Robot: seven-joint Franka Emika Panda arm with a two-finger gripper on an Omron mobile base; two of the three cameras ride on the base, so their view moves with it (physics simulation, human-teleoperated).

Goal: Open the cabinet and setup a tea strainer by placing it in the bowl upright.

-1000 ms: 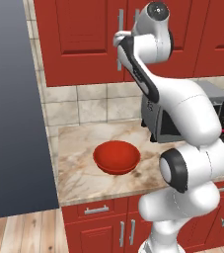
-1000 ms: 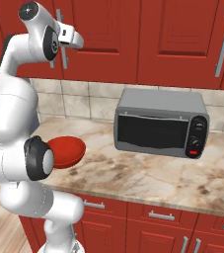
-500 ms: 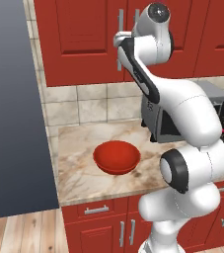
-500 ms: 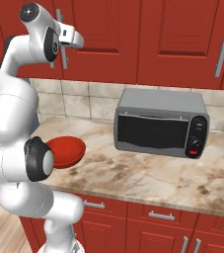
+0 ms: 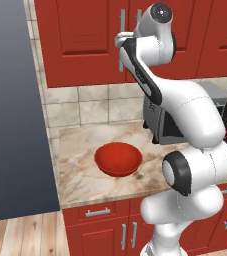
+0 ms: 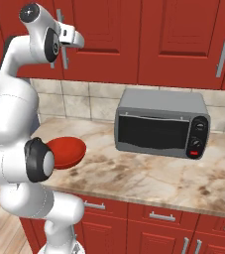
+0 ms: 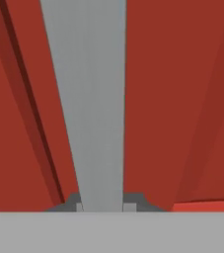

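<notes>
Pincer has closed since a second ago; arm otherwise in the same spot, base hasn't driven. Near to far: bowl sits on the counter, nothing in it, toaster oven to its right. Up at the cabinet, pincer is clamped on the door handle. Door still flush. Strainer presumably inside. Step: opening. Next: pull outward along the hinge arc.

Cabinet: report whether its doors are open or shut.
Shut: the cabinet doors lie flush, while the gripper clamps a door handle.
</notes>
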